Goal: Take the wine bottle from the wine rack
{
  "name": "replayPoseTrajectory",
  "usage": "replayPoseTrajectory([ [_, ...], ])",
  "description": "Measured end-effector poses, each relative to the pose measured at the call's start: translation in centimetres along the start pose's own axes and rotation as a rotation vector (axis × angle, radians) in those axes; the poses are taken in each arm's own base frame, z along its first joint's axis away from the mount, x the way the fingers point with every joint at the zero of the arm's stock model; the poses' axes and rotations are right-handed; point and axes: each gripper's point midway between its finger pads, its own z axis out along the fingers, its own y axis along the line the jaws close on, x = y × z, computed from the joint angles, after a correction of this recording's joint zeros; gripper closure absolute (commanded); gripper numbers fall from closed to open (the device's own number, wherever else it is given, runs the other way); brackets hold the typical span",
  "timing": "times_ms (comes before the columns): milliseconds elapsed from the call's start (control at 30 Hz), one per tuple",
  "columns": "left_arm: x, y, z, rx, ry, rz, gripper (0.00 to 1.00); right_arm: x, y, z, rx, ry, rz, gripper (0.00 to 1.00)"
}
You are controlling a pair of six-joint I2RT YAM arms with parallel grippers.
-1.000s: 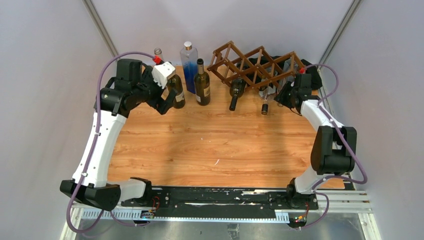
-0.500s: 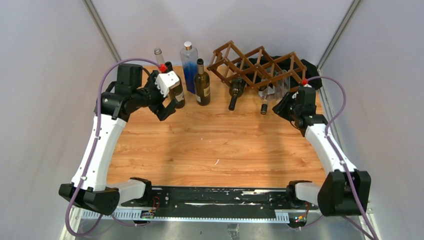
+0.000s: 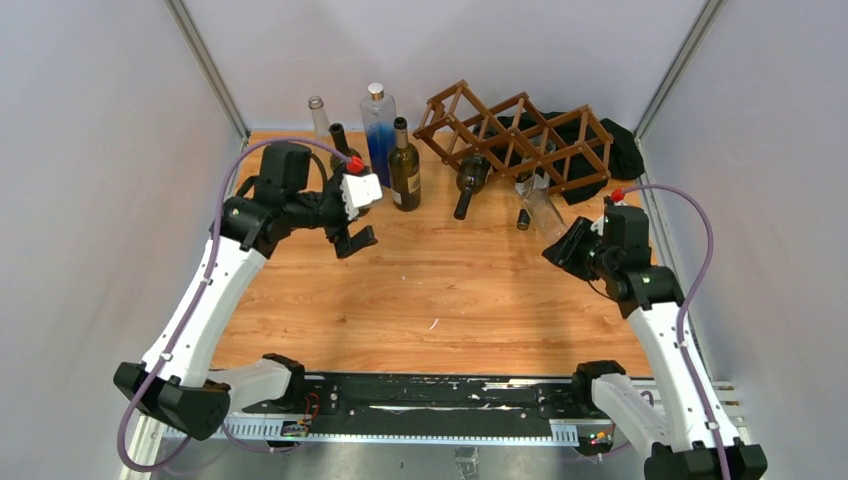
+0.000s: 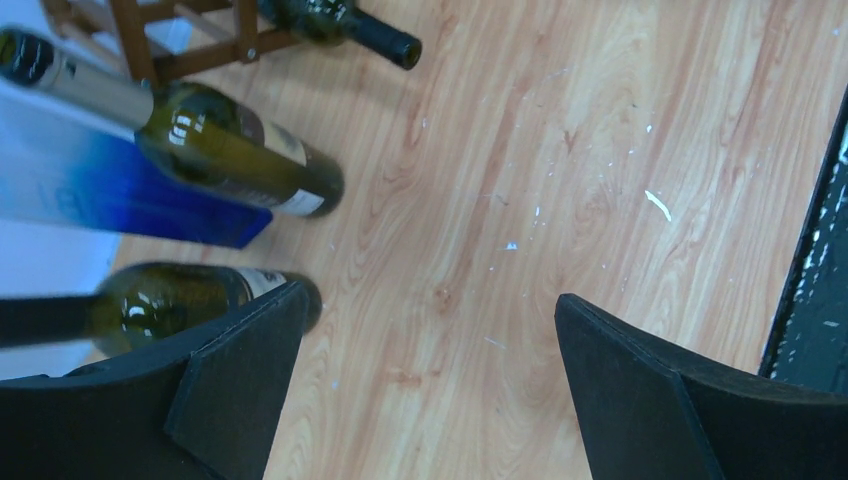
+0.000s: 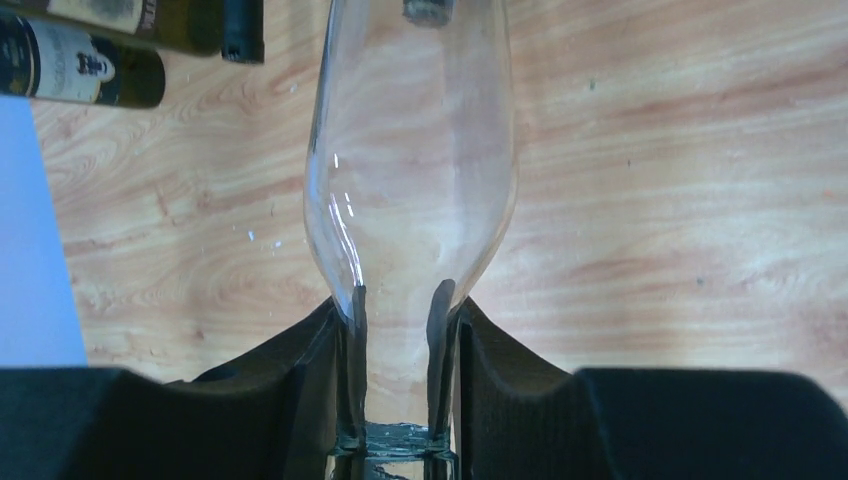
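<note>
The dark brown lattice wine rack [image 3: 520,125] stands at the back right. My right gripper [image 3: 566,246] is shut on the neck of a clear glass bottle [image 3: 541,206]. The bottle's body points back toward the rack's front edge, and I cannot tell whether it has left its cell. In the right wrist view the fingers [image 5: 345,340] clamp the clear neck [image 5: 410,150] over the wooden table. A dark bottle [image 3: 470,180] lies in the rack, neck forward. My left gripper [image 3: 356,240] is open and empty; its wrist view [image 4: 430,300] shows only bare wood between the jaws.
Several bottles stand at the back left: a clear one [image 3: 318,108], a dark one [image 3: 340,140], a blue one [image 3: 378,122] and a green one [image 3: 404,165]. A small dark cap [image 3: 521,218] lies left of the held bottle. A black cloth [image 3: 626,150] lies behind the rack.
My right gripper has drawn back toward the near edge with the clear bottle, pulling it out from the rack. My left gripper has moved right and nearer, away from the standing bottles.
</note>
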Motion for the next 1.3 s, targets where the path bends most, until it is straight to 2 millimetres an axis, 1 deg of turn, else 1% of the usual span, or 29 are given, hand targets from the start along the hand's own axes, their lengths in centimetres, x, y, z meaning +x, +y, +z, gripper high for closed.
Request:
replayPoseTrajectory([
  [67,-0.4,-1.0,0.5,0.025,-0.009,0.06,0.0,0.9,0.0,-0.8,-0.006,0.027,0.005,1.0],
  [100,-0.4,-1.0,0.4,0.023,-0.009,0.08,0.0,1.2,0.0,-1.0,-0.007,0.034,0.006,1.0],
  [133,-0.8,-1.5,0.5,0.036,-0.017,0.107,0.0,1.6,0.0,-1.4,-0.009,0.043,0.006,1.0],
  [267,-1.9,-2.0,0.6,0.044,-0.044,0.197,0.0,2.3,0.1,-2.6,-0.013,0.066,0.005,1.0],
  [400,-2.2,-2.1,0.8,0.045,-0.046,0.244,0.0,2.0,0.9,-4.0,-0.027,0.072,0.002,1.0],
  [567,-2.5,-2.1,0.9,0.045,-0.048,0.295,0.0,0.9,3.3,-6.2,-0.108,0.052,-0.017,1.0],
  [600,-2.6,-2.2,0.9,0.046,-0.049,0.306,0.0,0.7,4.0,-6.5,-0.134,0.052,-0.025,1.0],
  [633,-2.6,-2.2,1.0,0.047,-0.049,0.312,0.0,0.6,4.2,-6.6,-0.142,0.054,-0.027,1.0],
  [767,-3.1,-2.8,1.3,0.067,-0.058,0.353,0.0,1.5,6.7,-6.6,-0.213,0.12,-0.08,1.0],
  [833,-3.5,-3.4,1.5,0.081,-0.068,0.376,0.0,2.6,8.5,-6.4,-0.257,0.178,-0.133,1.0],
  [900,-4.0,-3.9,1.7,0.091,-0.082,0.399,0.0,4.2,10.7,-6.0,-0.3,0.251,-0.197,1.0],
  [1000,-4.3,-4.8,2.0,0.104,-0.101,0.421,0.0,6.3,13.3,-5.7,-0.351,0.329,-0.271,1.0],
  [1100,-3.8,-6.2,2.3,0.129,-0.109,0.412,0.0,7.8,15.7,-5.6,-0.398,0.375,-0.325,1.0],
  [1267,-2.1,-8.8,2.6,0.149,-0.125,0.405,0.0,9.0,19.9,-5.4,-0.471,0.411,-0.383,1.0],
  [1300,-2.0,-9.1,2.7,0.142,-0.131,0.409,0.0,9.3,20.7,-5.4,-0.483,0.418,-0.393,1.0],
])
